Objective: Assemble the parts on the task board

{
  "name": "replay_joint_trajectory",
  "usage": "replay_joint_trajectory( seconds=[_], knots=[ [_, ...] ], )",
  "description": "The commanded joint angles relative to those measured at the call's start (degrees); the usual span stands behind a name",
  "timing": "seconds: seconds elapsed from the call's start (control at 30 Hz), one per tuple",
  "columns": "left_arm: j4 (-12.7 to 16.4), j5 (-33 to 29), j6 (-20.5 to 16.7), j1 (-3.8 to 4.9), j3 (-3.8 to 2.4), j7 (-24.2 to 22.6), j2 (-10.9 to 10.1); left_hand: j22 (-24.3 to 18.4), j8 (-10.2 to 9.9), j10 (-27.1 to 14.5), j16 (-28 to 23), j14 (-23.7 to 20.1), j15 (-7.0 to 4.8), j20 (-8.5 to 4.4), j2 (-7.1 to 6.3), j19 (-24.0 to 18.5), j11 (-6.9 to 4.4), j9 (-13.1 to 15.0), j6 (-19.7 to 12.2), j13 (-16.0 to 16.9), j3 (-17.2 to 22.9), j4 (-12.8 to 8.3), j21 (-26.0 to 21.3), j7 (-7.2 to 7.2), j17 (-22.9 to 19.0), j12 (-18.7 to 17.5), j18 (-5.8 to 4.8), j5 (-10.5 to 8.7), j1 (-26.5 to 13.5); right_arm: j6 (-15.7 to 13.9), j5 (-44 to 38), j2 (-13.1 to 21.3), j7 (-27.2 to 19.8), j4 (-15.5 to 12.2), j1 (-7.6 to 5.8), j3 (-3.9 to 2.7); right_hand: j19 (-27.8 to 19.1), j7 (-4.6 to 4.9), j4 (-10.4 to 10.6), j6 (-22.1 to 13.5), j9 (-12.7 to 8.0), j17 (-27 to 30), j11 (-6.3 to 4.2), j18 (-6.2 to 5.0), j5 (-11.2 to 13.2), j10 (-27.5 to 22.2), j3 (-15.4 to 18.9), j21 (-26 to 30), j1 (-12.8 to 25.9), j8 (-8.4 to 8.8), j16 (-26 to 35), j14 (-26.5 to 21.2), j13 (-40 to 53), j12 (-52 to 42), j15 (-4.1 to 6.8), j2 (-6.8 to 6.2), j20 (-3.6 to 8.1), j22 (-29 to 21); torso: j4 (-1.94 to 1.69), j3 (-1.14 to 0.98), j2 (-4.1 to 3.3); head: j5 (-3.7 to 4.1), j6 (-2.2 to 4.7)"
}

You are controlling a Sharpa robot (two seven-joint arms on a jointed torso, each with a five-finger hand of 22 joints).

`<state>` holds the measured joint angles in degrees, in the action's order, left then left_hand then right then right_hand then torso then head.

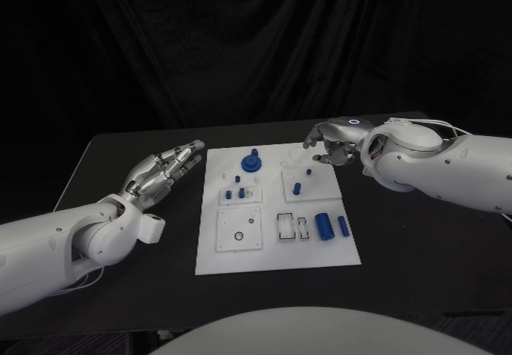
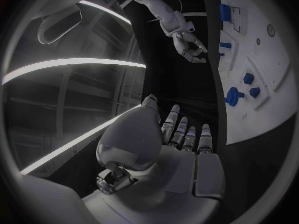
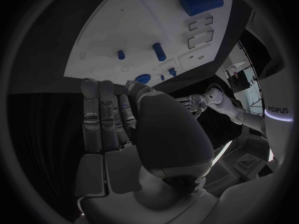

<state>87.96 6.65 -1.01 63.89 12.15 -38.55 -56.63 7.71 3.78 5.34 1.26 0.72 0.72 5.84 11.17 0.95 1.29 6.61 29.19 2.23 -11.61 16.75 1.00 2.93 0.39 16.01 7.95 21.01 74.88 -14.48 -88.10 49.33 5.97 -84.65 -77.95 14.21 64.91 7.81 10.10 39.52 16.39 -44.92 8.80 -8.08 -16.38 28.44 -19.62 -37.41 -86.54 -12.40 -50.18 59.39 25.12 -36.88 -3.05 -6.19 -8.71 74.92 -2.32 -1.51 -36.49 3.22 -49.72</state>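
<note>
Task looks partly done, judging by layout. White rectangular task board (image 1: 275, 255) lies mid black bench (image 1: 128, 155), between the two robot hands. Left robot hand (image 1: 162, 171) hovers just off the board's edge nearest it, fingers straight and slightly apart, holding nothing. Right robot hand (image 1: 334, 145) hovers at the board's far corner on its own side, fingers curled in; can't tell whether anything is pinched in there.

Seated already, it seems: tall blue knobbed part (image 1: 251, 161) standing upright on the board between the hands, about midway; small blue pegs (image 1: 236, 194) in the raised white block nearer the left robot hand; more blue pegs (image 1: 302, 180) in the block just below the right robot hand.

Prob still loose: large blue cylinder (image 1: 323, 227) and slimmer blue bar (image 1: 343, 226), lying side by side well back from the right robot hand toward the robot, beside open rectangular slots (image 1: 292, 226). Square plate w/ round hole (image 1: 239, 236) looks unfilled
</note>
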Motion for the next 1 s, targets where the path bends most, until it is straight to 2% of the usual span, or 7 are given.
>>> replay_joint_trajectory(
  seconds=[0.03, 0.23, 0.3, 0.33, 0.47, 0.77, 1.0],
  knots=[
    [0.78, -1.84, 4.17, -0.12, -0.06, -8.93, -0.3, -0.19, -0.42, -0.67, -0.4, -0.46, 0.12, 0.16, 0.7, -0.33, -0.27, -0.45, -1.53, -0.1, -0.54, 0.03, -0.14, -0.32, -0.1, -0.48, 1.2, 0.13, 0.31, 1.27, -3.04, -0.02, 2.2, 0.61, 0.82, -0.04, 0.61, 0.22, -0.63, 0.79, -0.21, 0.1, -0.02, -0.95, 0.0, 0.3, -0.04, -0.86, 0.41, 0.5, -0.48, -0.02, -0.83, 1.01, -0.5, 0.32, -0.4, 2.87, -0.56, 1.12, 0.19, 0.85, 1.38],
    [1.59, -1.86, 4.45, -0.15, -0.06, -9.3, -0.66, -2.03, -1.29, -2.24, -1.19, -0.71, -0.32, 0.06, 2.41, -0.52, -1.3, -2.25, -6.95, -0.29, -2.2, 0.08, -0.32, -1.93, -0.36, -1.78, 1.64, -1.64, -1.09, 0.56, -3.16, 0.14, 1.65, 1.04, 1.93, -0.04, 0.65, 0.5, -1.7, 3.56, -1.33, 1.3, 0.09, -1.22, -0.04, 4.6, -0.07, 0.52, 1.07, 2.55, -0.03, 0.32, -5.76, 5.44, -0.88, 0.98, -0.94, 2.52, -0.57, 1.81, 0.38, 0.84, 2.23],
    [1.89, -1.86, 4.36, -0.15, -0.07, -9.35, -0.83, -2.22, -1.32, -2.42, -1.26, -0.72, -0.36, 0.1, 2.87, -0.55, -1.35, -2.53, -7.43, -0.31, -2.73, 0.03, -0.33, -2.17, -0.39, -1.83, 1.68, -2.68, -1.88, -0.04, -3.18, 0.18, 1.32, 1.24, 2.29, -0.04, 0.91, 0.67, -1.73, 3.86, -1.46, 1.41, 0.09, -1.18, 0.04, 5.33, -0.05, 0.26, 1.23, 2.79, -0.07, 0.5, -6.26, 5.82, -0.97, 1.0, -0.99, 2.59, -0.71, 2.41, 0.49, 0.92, 2.49],
    [2.03, -1.87, 4.28, -0.15, -0.07, -9.33, -0.9, -2.42, -1.36, -2.61, -1.26, -0.72, -0.46, 0.05, 3.64, -0.55, -1.33, -2.89, -7.97, -0.32, -3.65, 0.0, -0.33, -2.35, -0.39, -1.82, 1.72, -4.74, -3.58, -0.3, -3.18, 0.21, 1.17, 1.31, 2.43, -0.04, 1.7, 0.74, -1.63, 4.23, -1.65, 1.51, 0.04, -1.02, 0.39, 6.58, 0.03, -0.8, 1.6, 3.18, -0.28, 0.97, -6.96, 6.29, -0.97, 1.07, -1.04, 2.86, -0.74, 2.48, 0.51, 0.99, 2.78],
    [2.55, -1.87, 4.24, -0.16, -0.07, -9.23, -1.12, -2.41, -1.38, -2.74, -1.26, -0.72, -0.31, 0.12, 4.5, -0.52, -1.11, -3.2, -8.32, -0.31, -4.08, 0.06, -0.31, -2.24, -0.39, -1.62, 1.64, -5.07, -4.41, -1.26, -3.2, 0.24, 0.54, 1.66, 2.92, -0.04, 2.3, 0.51, -1.57, 5.15, -1.85, 1.72, -0.24, -0.97, 0.55, 9.01, -0.03, -1.25, 1.97, 3.62, -0.43, 1.31, -7.86, 6.62, -0.76, 1.18, -0.93, 3.01, -1.07, 2.88, 0.7, 1.54, 3.42],
    [2.85, -1.88, 4.67, -0.18, -0.07, -9.24, -1.04, -0.95, -1.37, -2.75, -0.56, -0.52, 1.5, 1.62, 5.24, -0.17, -0.02, -3.61, -8.65, -0.25, -4.15, 0.03, -0.03, -2.12, -0.15, -0.77, 1.34, -4.43, -4.22, -2.0, -3.21, 0.15, -0.42, 2.46, 4.21, -0.04, 2.35, 0.46, -1.67, 5.97, -1.9, 1.91, -0.58, -0.98, 0.52, 10.88, -0.25, -1.03, 2.05, 3.85, -0.36, 1.27, -8.27, 6.48, -0.47, 1.13, -0.68, 3.0, -1.57, 3.49, 1.04, 1.95, 3.3],
    [2.65, -1.88, 4.93, -0.18, -0.07, -9.26, -0.93, -0.39, -1.37, -2.7, -0.3, -0.41, 2.02, 2.08, 5.29, 0.01, 0.18, -3.7, -8.69, -0.23, -4.12, 0.02, 0.08, -2.23, -0.07, -0.49, 1.3, -4.19, -4.1, -3.25, -3.21, -0.47, -1.62, 3.83, 5.37, -0.04, 2.95, 0.7, -1.66, 6.58, -1.9, 2.04, -0.73, -0.81, 0.57, 12.84, -0.55, -1.79, 2.15, 4.09, -0.49, 1.62, -8.67, 6.36, -0.41, 1.19, -0.54, 3.23, -1.4, 3.66, 1.18, 1.74, 2.95]
  ],
)
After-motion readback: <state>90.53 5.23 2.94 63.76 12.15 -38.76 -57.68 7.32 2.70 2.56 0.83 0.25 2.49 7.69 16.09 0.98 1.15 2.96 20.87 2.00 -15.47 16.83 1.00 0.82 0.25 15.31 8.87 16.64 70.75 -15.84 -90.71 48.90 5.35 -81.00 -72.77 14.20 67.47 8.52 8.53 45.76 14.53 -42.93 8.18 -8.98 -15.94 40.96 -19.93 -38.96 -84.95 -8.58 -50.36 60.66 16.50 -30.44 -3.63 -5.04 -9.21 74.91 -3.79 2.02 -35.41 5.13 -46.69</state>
